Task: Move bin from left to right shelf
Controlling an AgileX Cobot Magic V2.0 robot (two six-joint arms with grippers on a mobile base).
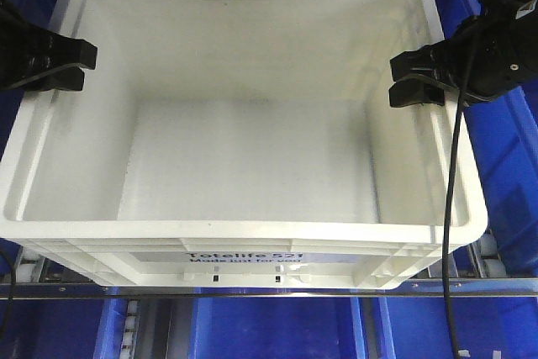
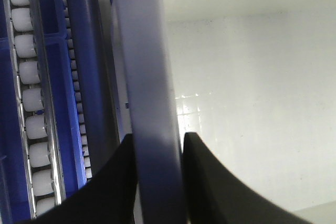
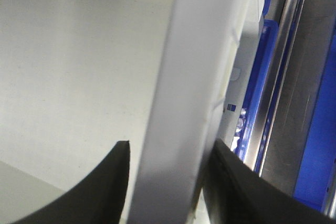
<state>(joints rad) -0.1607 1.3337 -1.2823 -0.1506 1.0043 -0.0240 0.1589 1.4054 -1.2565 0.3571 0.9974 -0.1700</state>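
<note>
The bin [image 1: 252, 231] is a large white tote with black "Totelife 521" print on its near side, and it fills the front view. It is empty inside. My left gripper [image 1: 87, 66] straddles its left rim. In the left wrist view the shaded rim [image 2: 152, 77] runs between the black fingers, with the left gripper [image 2: 157, 137] shut on it. My right gripper [image 1: 395, 80] straddles the right rim. In the right wrist view the rim [image 3: 184, 77] sits between both fingers of the right gripper [image 3: 170, 142], which is closed against it.
Blue plastic bins flank the tote at the right [image 1: 504, 174] and stand below it [image 1: 277, 325]. A metal shelf rail [image 1: 252, 290] runs under its front. White roller tracks [image 2: 31, 98] lie left of it, and a steel rail [image 3: 283, 66] lies to its right.
</note>
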